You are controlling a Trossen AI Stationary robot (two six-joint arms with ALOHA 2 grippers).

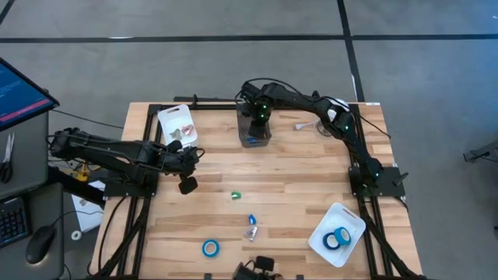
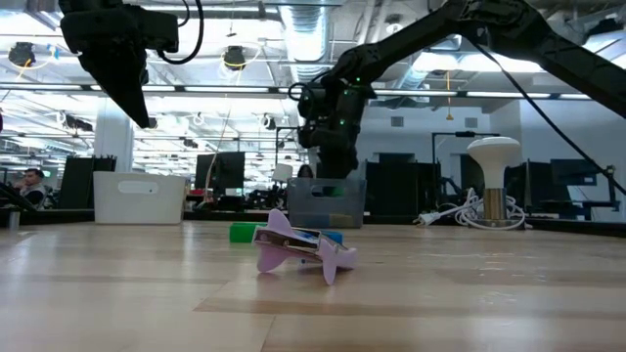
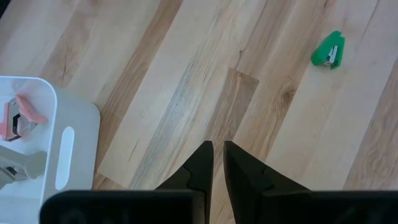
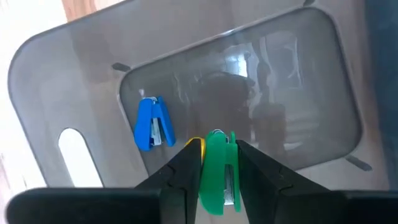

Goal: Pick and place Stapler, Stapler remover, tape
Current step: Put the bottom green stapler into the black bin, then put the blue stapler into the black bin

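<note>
My right gripper (image 4: 217, 163) is shut on a green stapler (image 4: 216, 171), just above the grey see-through bin (image 1: 254, 131) at the table's far middle. A blue stapler (image 4: 152, 123) lies on the bin's floor. My left gripper (image 3: 217, 152) is shut and empty, hanging above the table beside a white tray (image 3: 73, 134) that holds a pink stapler remover (image 3: 18, 115). Another green stapler (image 1: 236, 195), a purple stapler remover (image 2: 298, 244) and one blue tape roll (image 1: 210, 248) lie on the table. Two blue tape rolls (image 1: 337, 238) lie in a white tray (image 1: 352, 218) near the right edge. My right gripper pinches the green stapler between its two fingers (image 4: 186, 163), which point down from above. The stapler's end (image 4: 216, 138) sticks out past the fingertips towards the bin's floor. It is lifted clear, and I cannot tell whether it touches the bin.
A white mushroom-shaped object (image 2: 494, 186) with a cord stands on the far right of the table, beside the bin. The bare wood (image 1: 303, 175) between the two arms is free room. A monitor and keyboard stand off the table's left side.
</note>
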